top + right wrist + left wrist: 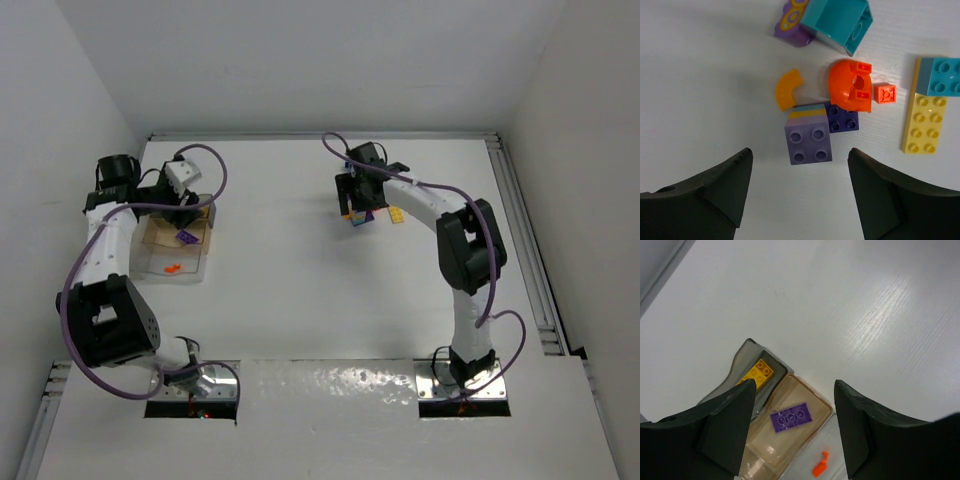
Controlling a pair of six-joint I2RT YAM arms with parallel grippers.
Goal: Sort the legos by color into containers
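Where the two arms reach out over the white counter, each wrist camera looks down past its own tool.

Left tool: jaws apart, nothing between them, hanging over the containers, which stand near the far left corner of the counter. Three compartments show. The grey-walled one holds a yellow-orange brick. The tan-walled one beside it holds a flat purple plate, lying studs down. The clear one nearest the camera holds a small orange piece.

Right tool: jaws apart and empty, poised above the loose legos that lie on the bare counter right of centre, well apart from the containers. Directly below the gap sits a lavender four-stud brick with thin yellow and teal layers on its far side. A dark purple brick lies just beside it and appears to touch it, though the seam is in shadow. Beyond these lie an orange dome piece, a curved orange piece and a tiny orange square. Farther off, a large teal brick rests against a purple piece with a yellow ring. At the right edge, a pale yellow plate carries a blue brick on its far end.
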